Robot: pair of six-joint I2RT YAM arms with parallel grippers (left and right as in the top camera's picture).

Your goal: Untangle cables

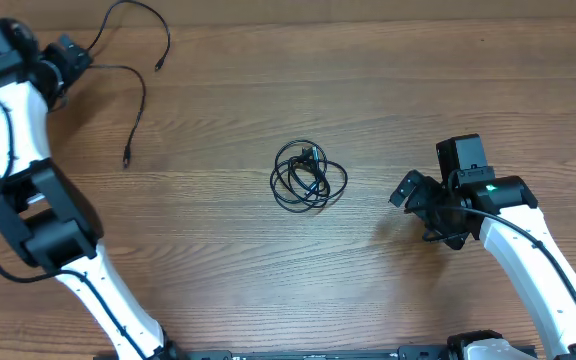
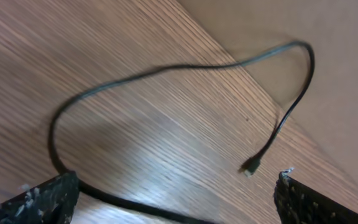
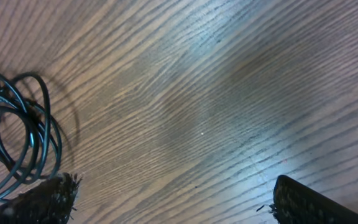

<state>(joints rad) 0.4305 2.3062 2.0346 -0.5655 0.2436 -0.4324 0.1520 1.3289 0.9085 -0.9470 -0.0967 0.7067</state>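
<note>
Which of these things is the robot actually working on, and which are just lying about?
Part of the job:
- coiled tangle of cables, mid-table
- loose cord, far left of the table

Not part of the job:
- wooden table
- thick black wires fixed to the arms themselves

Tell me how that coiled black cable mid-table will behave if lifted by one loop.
Probably floppy: the coiled cable lies in thin loose loops, so the rest would likely sag. It looks light; a push may slide the whole bundle across the table.
</note>
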